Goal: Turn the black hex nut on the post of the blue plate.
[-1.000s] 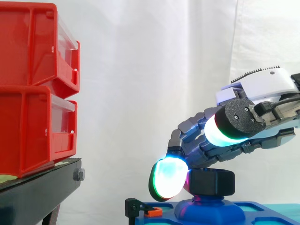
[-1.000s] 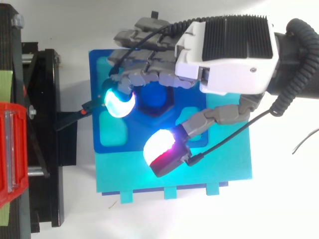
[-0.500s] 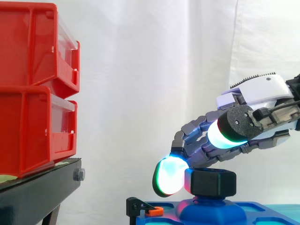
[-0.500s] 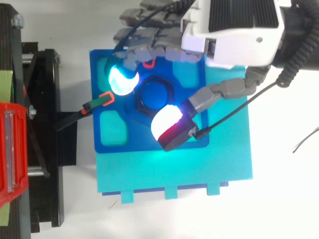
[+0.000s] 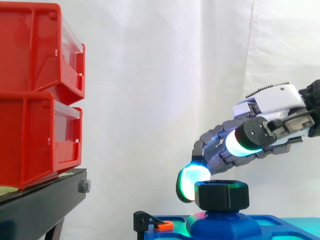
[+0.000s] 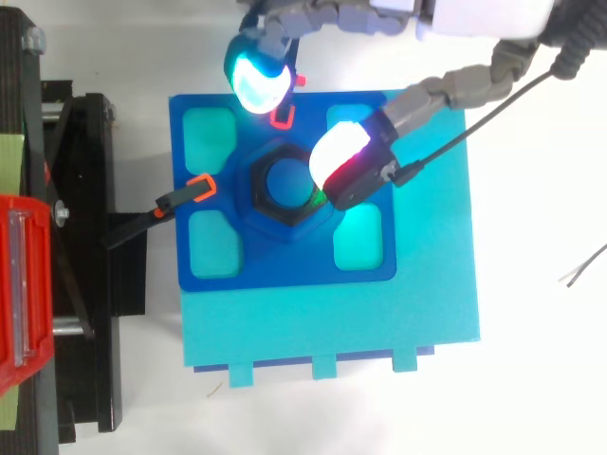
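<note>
Black hex nut, 1 only, sits on the 1 post of the blue plate, under the hand, whose fingers spread wide, gripping nothing. 2 red bins stand well beyond its fingertips.

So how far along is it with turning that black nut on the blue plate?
Done: the black hex nut sits on the post of the blue plate; how far it has turned cannot be read. In hand: the hand hangs above it, thumb pad at the nut's edge, finger pad past the plate, so no grip. Left: close on the nut and turn.
</note>
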Controlling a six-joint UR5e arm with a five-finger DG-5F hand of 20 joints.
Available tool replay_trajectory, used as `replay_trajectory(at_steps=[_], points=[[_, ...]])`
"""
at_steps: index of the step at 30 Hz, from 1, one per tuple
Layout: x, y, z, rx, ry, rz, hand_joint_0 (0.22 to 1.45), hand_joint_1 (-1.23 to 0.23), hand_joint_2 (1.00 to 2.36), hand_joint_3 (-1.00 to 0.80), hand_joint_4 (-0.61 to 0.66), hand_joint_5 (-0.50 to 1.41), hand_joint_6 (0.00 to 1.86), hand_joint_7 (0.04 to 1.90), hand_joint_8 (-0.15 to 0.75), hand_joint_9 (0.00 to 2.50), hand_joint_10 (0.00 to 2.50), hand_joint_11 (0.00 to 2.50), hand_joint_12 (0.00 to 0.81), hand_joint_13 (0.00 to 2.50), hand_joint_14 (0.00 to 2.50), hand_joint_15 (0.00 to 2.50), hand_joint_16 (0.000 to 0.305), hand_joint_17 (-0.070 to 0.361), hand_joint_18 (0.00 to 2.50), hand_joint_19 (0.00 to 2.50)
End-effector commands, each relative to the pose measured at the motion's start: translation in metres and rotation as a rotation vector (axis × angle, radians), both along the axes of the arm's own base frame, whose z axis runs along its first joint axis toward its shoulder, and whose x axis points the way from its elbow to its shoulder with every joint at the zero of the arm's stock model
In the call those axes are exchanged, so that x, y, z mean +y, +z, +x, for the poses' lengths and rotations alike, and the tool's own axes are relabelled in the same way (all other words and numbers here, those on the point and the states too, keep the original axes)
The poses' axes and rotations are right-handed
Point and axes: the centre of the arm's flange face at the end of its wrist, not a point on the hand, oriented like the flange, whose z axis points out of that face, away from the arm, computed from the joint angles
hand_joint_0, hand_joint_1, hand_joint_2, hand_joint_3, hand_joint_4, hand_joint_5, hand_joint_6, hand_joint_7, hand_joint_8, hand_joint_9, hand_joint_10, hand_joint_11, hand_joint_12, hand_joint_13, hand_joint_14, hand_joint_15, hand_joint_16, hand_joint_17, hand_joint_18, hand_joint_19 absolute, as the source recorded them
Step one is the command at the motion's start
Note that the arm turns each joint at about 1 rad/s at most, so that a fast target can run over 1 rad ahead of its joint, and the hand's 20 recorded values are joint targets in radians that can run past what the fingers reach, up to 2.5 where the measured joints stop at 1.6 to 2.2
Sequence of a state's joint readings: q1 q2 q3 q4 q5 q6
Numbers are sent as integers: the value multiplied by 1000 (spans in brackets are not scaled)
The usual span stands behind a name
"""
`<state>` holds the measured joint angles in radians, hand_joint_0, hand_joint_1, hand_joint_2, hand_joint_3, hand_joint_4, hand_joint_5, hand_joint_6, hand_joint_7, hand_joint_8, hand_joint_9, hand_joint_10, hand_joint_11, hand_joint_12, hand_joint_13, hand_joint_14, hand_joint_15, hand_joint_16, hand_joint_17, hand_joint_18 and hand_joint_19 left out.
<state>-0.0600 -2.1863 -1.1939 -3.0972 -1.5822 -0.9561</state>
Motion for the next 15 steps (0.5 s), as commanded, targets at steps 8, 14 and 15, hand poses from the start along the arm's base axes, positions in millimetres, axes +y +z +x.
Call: replay_trajectory(at_steps=[8, 14, 15], points=[[-7, 48, 6, 2, 10, -35, 463, -399, 1000, -500, 202, -221, 502, 857, 243, 203, 0, 0, 371, 3, 0, 0, 59, 132, 0, 36], [7, 39, 17, -12, -16, -42, 463, -399, 1000, -500, 204, -221, 502, 858, 244, 206, 0, 0, 371, 2, 0, 0, 58, 131, 0, 36], [15, 39, 19, -11, -15, -44, 463, -400, 1000, -500, 204, -221, 502, 858, 244, 206, 0, 0, 372, 2, 0, 0, 58, 131, 0, 35]])
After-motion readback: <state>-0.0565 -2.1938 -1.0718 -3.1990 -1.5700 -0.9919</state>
